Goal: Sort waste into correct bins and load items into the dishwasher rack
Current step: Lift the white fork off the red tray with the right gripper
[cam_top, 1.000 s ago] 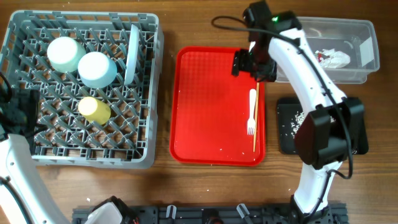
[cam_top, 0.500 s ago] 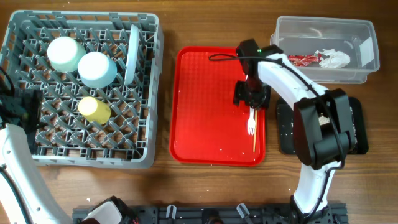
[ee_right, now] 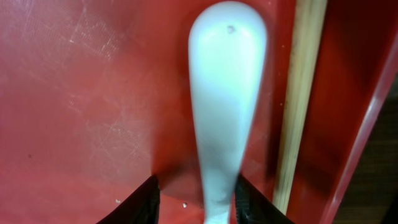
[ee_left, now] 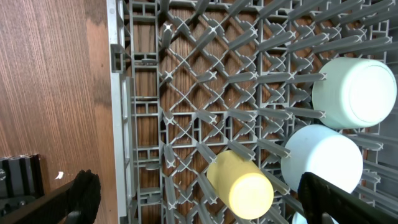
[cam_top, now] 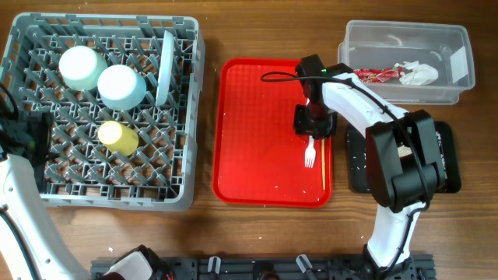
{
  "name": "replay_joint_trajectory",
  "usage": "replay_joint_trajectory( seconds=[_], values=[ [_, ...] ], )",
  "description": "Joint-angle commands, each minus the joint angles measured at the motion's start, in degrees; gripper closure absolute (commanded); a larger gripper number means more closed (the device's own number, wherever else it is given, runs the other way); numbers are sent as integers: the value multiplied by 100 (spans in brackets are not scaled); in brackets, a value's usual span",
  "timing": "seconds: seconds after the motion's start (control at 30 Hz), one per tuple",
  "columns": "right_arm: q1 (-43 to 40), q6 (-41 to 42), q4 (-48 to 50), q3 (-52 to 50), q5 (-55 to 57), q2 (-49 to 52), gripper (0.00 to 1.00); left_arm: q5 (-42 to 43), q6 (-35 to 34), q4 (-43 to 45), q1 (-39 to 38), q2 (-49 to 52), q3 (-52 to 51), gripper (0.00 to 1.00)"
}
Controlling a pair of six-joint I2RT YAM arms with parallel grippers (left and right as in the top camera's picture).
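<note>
Where the red tray (cam_top: 257, 132) lies in the middle of the table (cam_top: 272, 31), the right pincer (cam_top: 313, 123) is set down over the handle end of the white plastic fork (cam_top: 310, 155). In the right wrist view its fingers (ee_right: 140, 202) are seen partly apart, one on each side of the handle. A strip of tray shows between one finger and the handle, so the fork is straddled but not clamped. A thin wooden chopstick lies just beside the fork, along the tray's right rim. In the clear tub (cam_top: 459, 35) at the upper right, the red snack wrapper (cam_top: 379, 75) and the crumpled white tissue (cam_top: 418, 73) are found side by side. Whitish rice scraps (cam_top: 362, 155) are scattered on the black tray (cam_top: 354, 179), which is largely hidden by the right arm. In the dishwasher rack (cam_top: 23, 47) the pale green bowl (cam_top: 82, 68), the pale blue bowl (cam_top: 120, 85) and the yellow cup (cam_top: 118, 137) are placed among the pegs, and the plate (cam_top: 165, 66) is stood on edge. The left pincer (ee_left: 199, 186) is held wide apart and empty over the rack's left side.
</note>
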Motion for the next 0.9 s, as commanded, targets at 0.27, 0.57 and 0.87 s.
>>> replay_joint_trajectory(
  seconds=[0.27, 0.57, 0.87],
  values=[
    [334, 407, 289, -601, -417, 79, 90, 28, 35, 0, 42, 22, 0, 0],
    [393, 382, -24, 26, -463, 76, 96, 28, 35, 0, 42, 22, 0, 0],
    [393, 61, -138, 1145, -1711, 76, 96, 28, 35, 0, 42, 22, 0, 0]
  ],
)
